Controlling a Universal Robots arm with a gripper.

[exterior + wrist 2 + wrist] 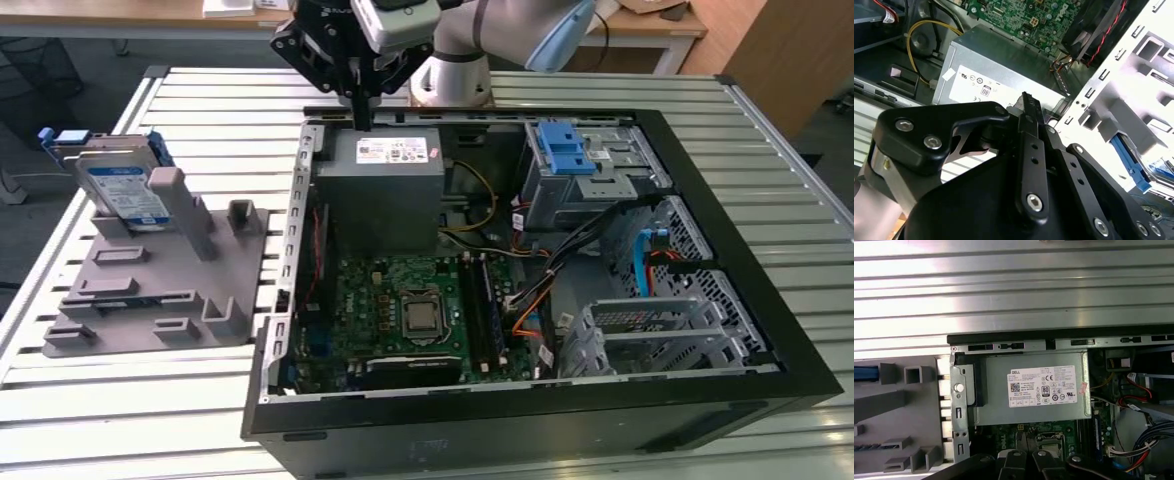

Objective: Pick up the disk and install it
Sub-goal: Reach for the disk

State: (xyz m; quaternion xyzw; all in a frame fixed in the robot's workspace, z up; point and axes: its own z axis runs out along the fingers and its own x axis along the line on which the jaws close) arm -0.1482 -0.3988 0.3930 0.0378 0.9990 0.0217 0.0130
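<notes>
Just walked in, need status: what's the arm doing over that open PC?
The robot arm's black gripper hangs shut and empty at the rim of the open black computer case, just above the grey power-supply box. The silver hard drive in its bright blue carrier frame stands untouched in the grey plastic fixture on the slatted metal table, at the exterior view's left. It is not yet picked up.

The silver-grey arm (461, 45) with pale blue joint caps carries a black bar-linkage gripper (360, 120) fastened by silver screws.
</notes>
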